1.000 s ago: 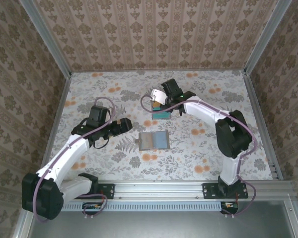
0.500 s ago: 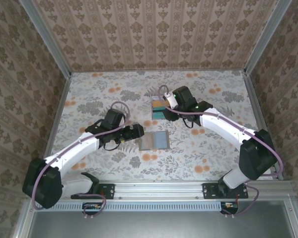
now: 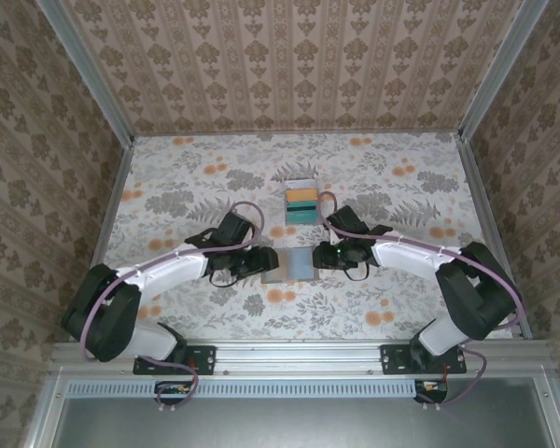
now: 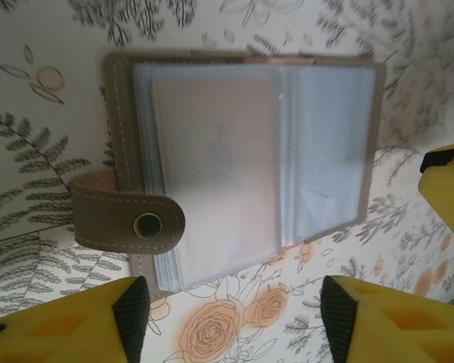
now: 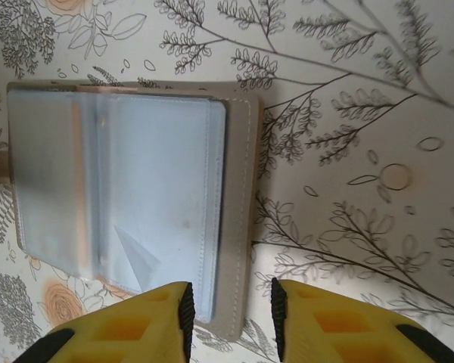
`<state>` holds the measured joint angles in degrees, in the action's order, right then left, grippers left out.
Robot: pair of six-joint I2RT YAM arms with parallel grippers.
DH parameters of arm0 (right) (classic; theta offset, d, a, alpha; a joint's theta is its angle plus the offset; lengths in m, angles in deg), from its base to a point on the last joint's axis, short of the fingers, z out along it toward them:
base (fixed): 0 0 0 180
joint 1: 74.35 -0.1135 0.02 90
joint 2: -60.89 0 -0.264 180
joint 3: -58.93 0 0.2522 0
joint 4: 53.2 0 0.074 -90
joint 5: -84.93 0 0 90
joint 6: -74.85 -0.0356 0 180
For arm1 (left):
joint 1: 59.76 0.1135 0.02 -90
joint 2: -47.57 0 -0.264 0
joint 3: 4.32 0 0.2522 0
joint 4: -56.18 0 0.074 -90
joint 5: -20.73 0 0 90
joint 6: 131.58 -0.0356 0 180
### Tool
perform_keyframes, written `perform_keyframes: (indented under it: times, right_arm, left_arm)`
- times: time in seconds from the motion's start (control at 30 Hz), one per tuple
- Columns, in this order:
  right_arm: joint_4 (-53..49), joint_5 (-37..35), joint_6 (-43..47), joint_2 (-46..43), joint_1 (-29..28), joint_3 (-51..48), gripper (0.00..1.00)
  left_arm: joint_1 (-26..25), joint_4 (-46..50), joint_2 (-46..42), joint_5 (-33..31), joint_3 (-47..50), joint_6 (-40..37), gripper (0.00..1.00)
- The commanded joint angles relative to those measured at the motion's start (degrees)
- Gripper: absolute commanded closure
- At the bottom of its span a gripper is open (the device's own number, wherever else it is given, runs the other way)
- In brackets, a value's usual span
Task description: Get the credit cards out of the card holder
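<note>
Olive-grey card holder lying open, pale lining up, on floral surface between both arms. Wide-spread left fingers beside snap-tab end, holding nothing. Narrowly parted right fingers over stitched edge, gripping nothing. White-rimmed box behind.

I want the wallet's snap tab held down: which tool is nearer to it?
Left. The left tool sits at the wallet's tab-side edge, with the snap tab close beside it. The right tool is over the opposite, plain edge.
</note>
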<state>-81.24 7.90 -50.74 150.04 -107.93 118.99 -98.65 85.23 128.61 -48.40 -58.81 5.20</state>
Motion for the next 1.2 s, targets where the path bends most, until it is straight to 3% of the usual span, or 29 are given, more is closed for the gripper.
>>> perform_keyframes:
  times: [0.0, 0.77, 1.17]
  right_arm:
    - [4.3, 1.8, -4.8, 1.7, -0.4, -0.7, 0.65]
    - [5.4, 2.5, -5.3, 8.0, -0.6, 0.4, 0.68]
    - [5.5, 2.4, -5.3, 8.3, -1.0, 0.6, 0.68]
  left_arm:
    - [-0.3, -1.3, 1.5, 2.1, -2.2, -1.1, 0.4]
    - [-0.4, -0.5, 8.7, 2.6, -5.0, -3.0, 0.44]
    - [-1.8, 6.5, 10.3, -1.7, -8.1, -4.8, 0.45]
